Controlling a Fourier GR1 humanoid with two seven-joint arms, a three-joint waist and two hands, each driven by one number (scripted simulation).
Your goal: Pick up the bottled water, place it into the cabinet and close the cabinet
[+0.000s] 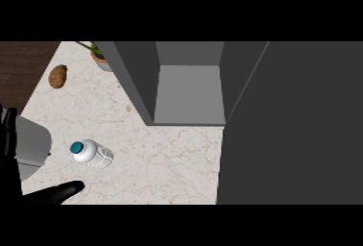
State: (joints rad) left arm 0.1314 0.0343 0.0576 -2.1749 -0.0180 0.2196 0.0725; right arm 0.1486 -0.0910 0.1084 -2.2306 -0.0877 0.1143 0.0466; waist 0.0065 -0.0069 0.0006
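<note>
The bottle stands untouched on the pale surface, near the left side, blue cap up and leaning slightly left. Your left robot hand is at the near left edge, just below the bottle, fingers stretched out and holding nothing; the right robot hand is out of view. Come at the ribbed body from the side, not the cap, and curl around its middle. The cabinet stands open, farther and to the right.
</note>
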